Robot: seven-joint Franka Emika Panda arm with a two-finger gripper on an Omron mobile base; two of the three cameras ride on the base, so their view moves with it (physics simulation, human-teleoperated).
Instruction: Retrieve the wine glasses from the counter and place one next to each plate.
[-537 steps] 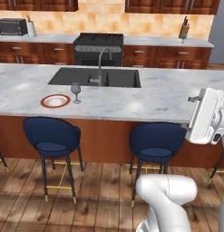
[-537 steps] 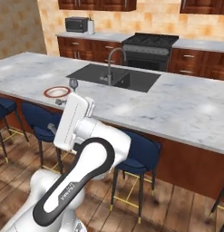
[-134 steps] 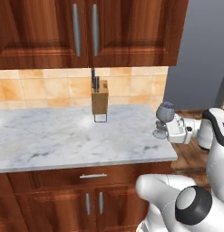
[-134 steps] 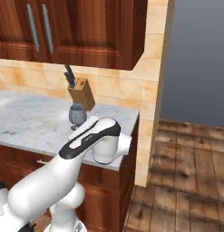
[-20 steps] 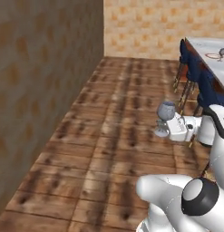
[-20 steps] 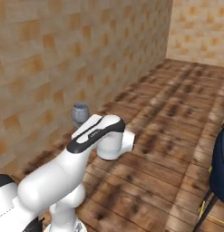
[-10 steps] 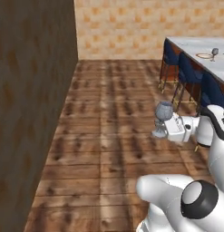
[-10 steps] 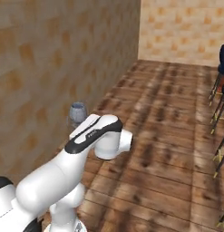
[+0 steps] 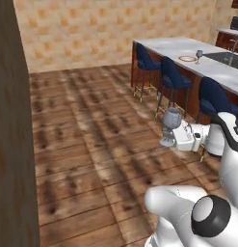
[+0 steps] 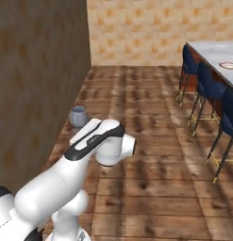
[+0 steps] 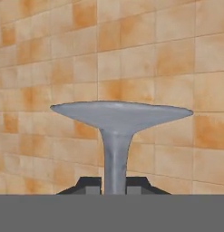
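My gripper (image 9: 170,135) is shut on the thin stem of a smoky grey wine glass (image 9: 171,117) and holds it upright above the wooden floor. In the hand view the stem (image 11: 114,163) rises between my two dark fingertips (image 11: 88,186), with the round foot (image 11: 120,115) spreading above. From the right base view the bowl (image 10: 79,116) peeks out behind my arm. A second wine glass (image 9: 199,54) stands beside the red-rimmed plate (image 9: 188,58) on the marble island (image 9: 164,46). That plate (image 10: 228,65) also lies at the right edge of the right base view.
Blue stools (image 9: 174,81) line the island's near side. A dark wall (image 9: 12,144) stands close on the left, a tan tiled wall (image 9: 91,34) ahead. A stretch of counter (image 9: 229,33) over reddish cabinets lies far right. Open wooden floor (image 9: 91,144) spreads between.
The whole picture has shifted as the base turns: the island and stools have slid further into view. The glass stays held the same way in my gripper.
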